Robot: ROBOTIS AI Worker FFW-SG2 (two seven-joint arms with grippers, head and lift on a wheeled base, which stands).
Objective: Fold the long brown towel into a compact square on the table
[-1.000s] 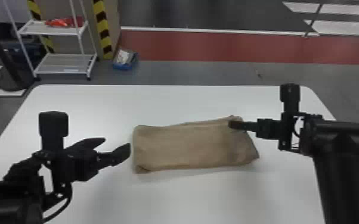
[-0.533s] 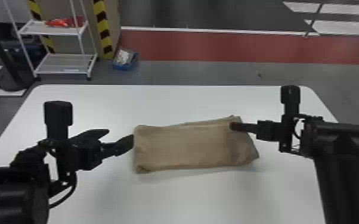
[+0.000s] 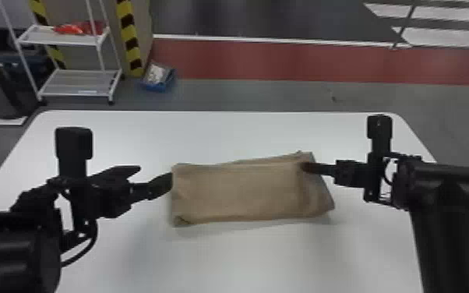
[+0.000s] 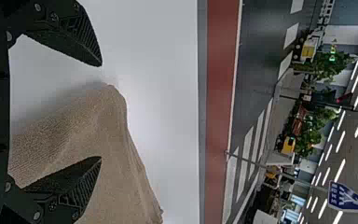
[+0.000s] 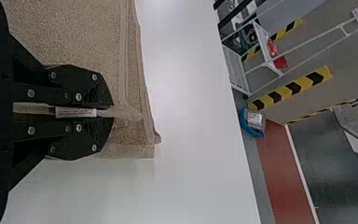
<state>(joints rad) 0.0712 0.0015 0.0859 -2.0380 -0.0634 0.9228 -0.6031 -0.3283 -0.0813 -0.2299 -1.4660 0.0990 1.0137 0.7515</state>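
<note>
Evidently pinching the towel (image 3: 237, 191) near its right end, on the table (image 3: 245, 261), with right gripper (image 3: 304, 166) closed; holding left gripper (image 3: 155, 175) wide open, empty, by the left end. Can't make out how many layers caught.

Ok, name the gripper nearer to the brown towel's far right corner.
Right. The right gripper is closed on the brown towel just beside that corner, while the left gripper is open at the opposite, left end.
</note>
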